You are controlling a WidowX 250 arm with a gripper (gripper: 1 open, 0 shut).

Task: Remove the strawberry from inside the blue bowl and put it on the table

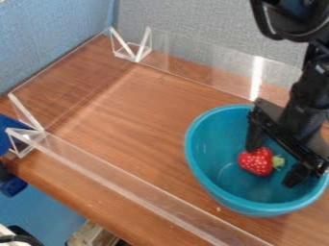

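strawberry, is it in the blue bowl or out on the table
In: the strawberry sits inside the blue bowl, the bowl's teal surface visible around it and the rim encircling it.
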